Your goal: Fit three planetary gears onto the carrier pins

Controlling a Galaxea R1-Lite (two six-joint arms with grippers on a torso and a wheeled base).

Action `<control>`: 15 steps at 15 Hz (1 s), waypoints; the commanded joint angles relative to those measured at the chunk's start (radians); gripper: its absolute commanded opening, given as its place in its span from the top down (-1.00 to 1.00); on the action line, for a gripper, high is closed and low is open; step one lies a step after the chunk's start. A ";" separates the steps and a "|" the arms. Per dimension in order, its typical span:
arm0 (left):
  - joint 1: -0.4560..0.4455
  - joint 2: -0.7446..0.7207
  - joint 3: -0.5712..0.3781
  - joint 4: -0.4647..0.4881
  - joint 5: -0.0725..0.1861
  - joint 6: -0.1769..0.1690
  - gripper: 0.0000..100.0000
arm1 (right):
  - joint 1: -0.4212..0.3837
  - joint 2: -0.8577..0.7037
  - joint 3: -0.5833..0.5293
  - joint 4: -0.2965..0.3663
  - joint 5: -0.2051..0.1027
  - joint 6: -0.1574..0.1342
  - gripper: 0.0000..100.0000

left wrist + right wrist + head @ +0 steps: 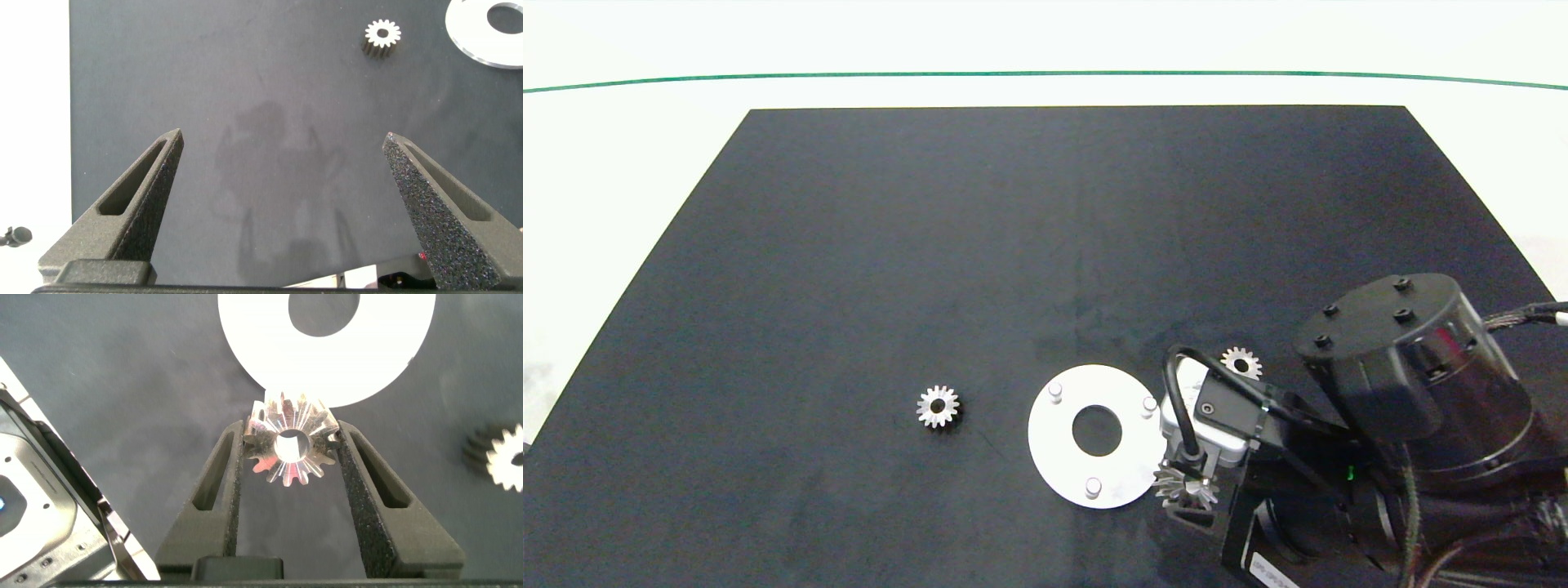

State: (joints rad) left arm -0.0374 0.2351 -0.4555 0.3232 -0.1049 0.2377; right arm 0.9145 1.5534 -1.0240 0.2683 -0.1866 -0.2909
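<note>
Right tool (288, 453) clamps one gear (290, 441) at disc (1062, 457) edge — two gears loose nearby; left tool (282, 175) wide open, empty.

The left gripper (282, 175) hangs with fingers wide apart above the black mat (245, 82); one planetary gear (382, 36) lies near what looks like the white disc's (470, 41) edge.

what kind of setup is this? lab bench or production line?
Likely a lab test bench: a bare black mat on a white table edged with a green line, holding only a white carrier disc and loose gears. Right gripper holds one gear.
</note>
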 commanded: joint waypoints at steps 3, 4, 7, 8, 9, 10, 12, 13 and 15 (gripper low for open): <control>0.001 0.009 0.001 -0.001 -0.001 0.002 -1.00 | 0.023 0.070 -0.070 0.062 -0.007 -0.002 0.68; 0.001 0.009 0.001 -0.003 -0.001 0.002 -1.00 | 0.023 0.073 -0.087 0.091 -0.007 -0.002 0.68; 0.001 0.013 0.001 -0.003 -0.002 0.002 -1.00 | 0.021 0.099 -0.131 0.095 -0.007 -0.002 0.68; 0.001 0.015 0.001 -0.003 -0.002 0.002 -1.00 | 0.023 0.111 -0.145 0.095 -0.007 -0.002 0.68; 0.001 0.015 0.001 -0.003 -0.002 0.002 -1.00 | 0.023 0.125 -0.159 0.095 -0.007 -0.002 0.68; 0.001 0.015 0.000 -0.003 -0.002 0.002 -1.00 | 0.030 0.134 -0.168 0.095 -0.007 -0.002 0.68; 0.001 0.015 -0.005 -0.004 -0.001 0.002 -1.00 | 0.044 0.159 -0.185 0.095 -0.008 -0.002 0.68; -0.001 0.016 -0.006 -0.004 -0.001 0.002 -1.00 | 0.058 0.169 -0.189 0.095 -0.011 -0.002 0.68; 0.001 0.016 -0.009 -0.010 -0.002 0.002 -1.00 | 0.072 0.180 -0.194 0.095 -0.030 -0.002 0.68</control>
State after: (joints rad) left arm -0.0368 0.2504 -0.4636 0.3111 -0.1062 0.2377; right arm 0.9779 1.7160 -1.2147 0.3611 -0.2155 -0.2915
